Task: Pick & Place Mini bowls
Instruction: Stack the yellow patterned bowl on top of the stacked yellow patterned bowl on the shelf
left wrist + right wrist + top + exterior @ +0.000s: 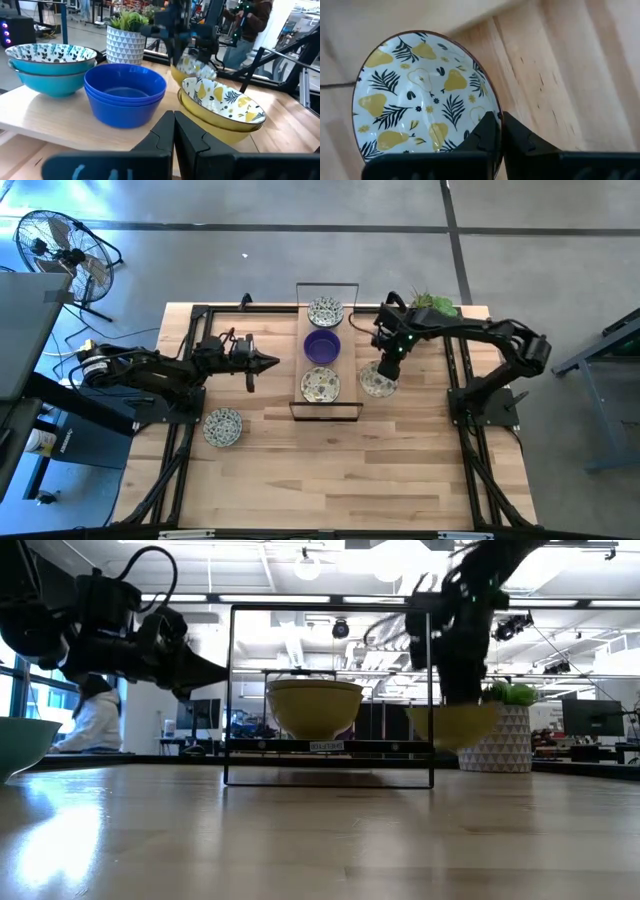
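Mini bowl point(422, 95): white inside, yellow pears, dark leaves.

Table point(330, 470): pale wood planks, visible grain, low satin sheen w/ soft reflections in low view. Rack point(328, 412): thin black metal frame, matt, light wood shelf. Pear bowl point(422, 97): glazed ceramic look, glossy, smooth, printed pears & dark leaves, thin dark rim — yellow outside. Blue bowls point(125, 92): smooth, semi-gloss, solid colour, could be plastic or glazed. Teal bowl point(50, 67): glossy, patterned inside. Right gripper point(497, 131) fingers: dark matt plastic. Pot point(125, 44): matt white w/ triangle print. Floor point(300, 205): grey concrete, dull.
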Controlling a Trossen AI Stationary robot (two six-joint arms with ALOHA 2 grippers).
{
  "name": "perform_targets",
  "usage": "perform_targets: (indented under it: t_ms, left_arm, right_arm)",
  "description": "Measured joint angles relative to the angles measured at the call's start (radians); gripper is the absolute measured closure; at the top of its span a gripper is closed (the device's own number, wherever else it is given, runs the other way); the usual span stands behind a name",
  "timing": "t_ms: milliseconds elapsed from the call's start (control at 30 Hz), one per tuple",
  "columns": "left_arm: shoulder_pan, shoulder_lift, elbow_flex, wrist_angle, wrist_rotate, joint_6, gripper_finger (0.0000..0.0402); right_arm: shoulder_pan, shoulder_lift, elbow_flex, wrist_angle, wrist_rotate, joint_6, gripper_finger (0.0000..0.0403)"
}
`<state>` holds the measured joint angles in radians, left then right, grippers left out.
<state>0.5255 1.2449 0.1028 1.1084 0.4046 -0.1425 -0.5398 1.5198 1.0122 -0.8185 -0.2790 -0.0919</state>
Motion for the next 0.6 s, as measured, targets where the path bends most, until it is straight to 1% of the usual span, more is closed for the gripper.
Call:
perform_targets:
  t_ms: [100,233,300,433,500,600]
  left_arm:
    - [-0.002,0.0,0.0,0.002,0.0,0.002,0.0401]
    - [-0.001,0.0,0.0,0.004,-0.003,0.006,0.0401]
    - [-0.001,0.0,0.0,0.005,-0.003,0.006,0.0401]
    - [-0.002,0.0,0.0,0.016,-0.003,0.006,0.0401]
    - [-0.002,0.0,0.0,0.017,-0.003,0.003,0.0401]
    - [-0.002,0.0,0.0,0.016,-0.003,0.003,0.0401]
  right_arm:
    - [-0.01,-0.028,0.08,-0.063,-0.004,0.04,0.0397]
    - [-0.011,-0.034,0.245,-0.121,0.01,0.108,0.0395]
    - [-0.006,-0.011,0.325,-0.13,0.03,0.144,0.0396]
    - [0.022,0.061,0.448,-0.126,0.032,0.188,0.0396]
    - [0.045,0.106,0.49,-0.113,0.006,0.196,0.0395]
    - [0.08,0.173,0.526,-0.081,-0.065,0.212,0.0395]
